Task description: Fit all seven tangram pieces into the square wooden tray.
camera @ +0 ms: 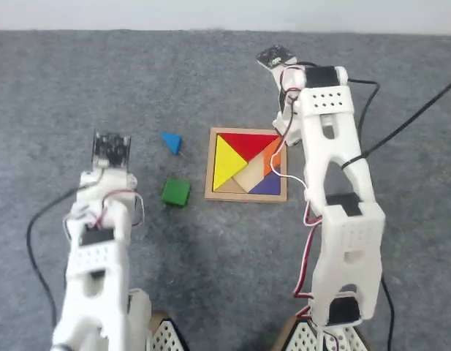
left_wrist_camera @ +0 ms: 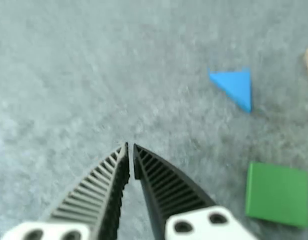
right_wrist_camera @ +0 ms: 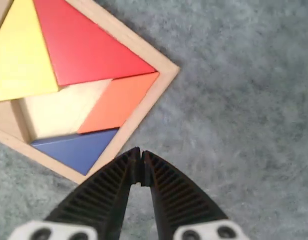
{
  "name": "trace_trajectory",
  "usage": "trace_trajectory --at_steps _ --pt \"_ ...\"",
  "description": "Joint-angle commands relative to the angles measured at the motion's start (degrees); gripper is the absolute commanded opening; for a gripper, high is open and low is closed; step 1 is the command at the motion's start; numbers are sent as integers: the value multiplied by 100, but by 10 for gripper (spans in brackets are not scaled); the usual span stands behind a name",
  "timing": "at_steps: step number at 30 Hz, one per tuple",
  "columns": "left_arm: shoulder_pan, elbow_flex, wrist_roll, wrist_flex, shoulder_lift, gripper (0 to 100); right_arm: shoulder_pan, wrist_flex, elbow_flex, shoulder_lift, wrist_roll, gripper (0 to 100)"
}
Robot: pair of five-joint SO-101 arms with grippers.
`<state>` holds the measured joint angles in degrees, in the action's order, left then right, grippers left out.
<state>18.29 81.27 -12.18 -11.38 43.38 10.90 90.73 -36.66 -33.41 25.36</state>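
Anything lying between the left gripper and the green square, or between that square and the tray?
Nothing visible. Bare carpet separates the left gripper from the green square, and the square from the tray. The blue triangle sits aside.

Setting: a robotics test bench of the lab or workshop type. Indicators: a grey felt-like mat covering the bench, a white left arm and right arm with exposed housings, loose black cables, red-and-white wiring, and a plain pale wall behind.

Grey, felt-like table covering spans the scene; pale wall strip runs along the 12 o'clock edge.
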Motion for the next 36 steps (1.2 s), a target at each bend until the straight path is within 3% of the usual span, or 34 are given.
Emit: trace_trajectory --at_steps 1,5,11,18,24,30,36 --pt "-141 620 -35 413 1380 15 -233 -620 835 1112 -70 9" --pt "-299 822 -53 422 1626 15 -268 -1903 2822 2545 -70 9" --pt "-563 884 -237 396 1626 17 -242 -4611 6092 4884 -70 9" --pt "-914 796 -527 -88 1618 17 -268 -6431 8791 6492 -70 9" --pt "-1310 66 -492 -1802 1600 122 -154 -7310 10022 7257 -70 8" --pt "-1793 -4 -475 -1916 1415 138 382 -7741 10769 7705 -9 8" --pt "-1767 -1534 -53 -2382 -1073 203 426 -7899 11015 7934 246 8"
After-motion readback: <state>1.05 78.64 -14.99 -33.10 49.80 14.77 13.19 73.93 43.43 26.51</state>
